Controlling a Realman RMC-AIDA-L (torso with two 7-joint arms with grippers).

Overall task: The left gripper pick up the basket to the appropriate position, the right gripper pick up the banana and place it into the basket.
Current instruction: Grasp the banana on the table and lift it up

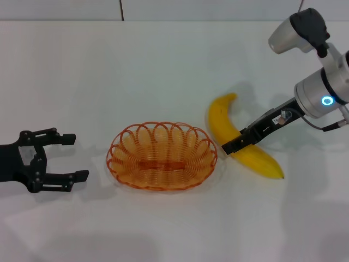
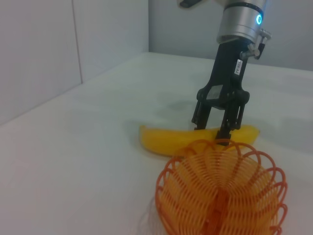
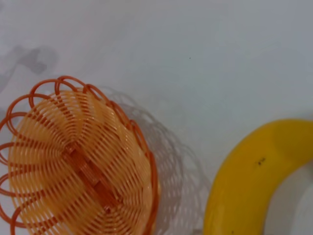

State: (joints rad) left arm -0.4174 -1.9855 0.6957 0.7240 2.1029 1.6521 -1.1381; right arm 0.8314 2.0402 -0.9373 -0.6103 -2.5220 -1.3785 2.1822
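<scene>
Two claws, one banana not yet lifted.

Both fingers of the right gripper (image 1: 233, 147) stand astride the middle of the banana (image 1: 240, 141), one on each side, spread and not yet squeezing it as far as I can judge. The banana lies on the white table (image 1: 163, 60), just beside the basket (image 1: 162, 155), which is empty. I judge the fruit as smooth and somewhat soft, so a gentle grip at the thick middle suits it; the curved ends could slip. The left gripper (image 1: 65, 158) rests spread apart from the basket, near its side.
</scene>
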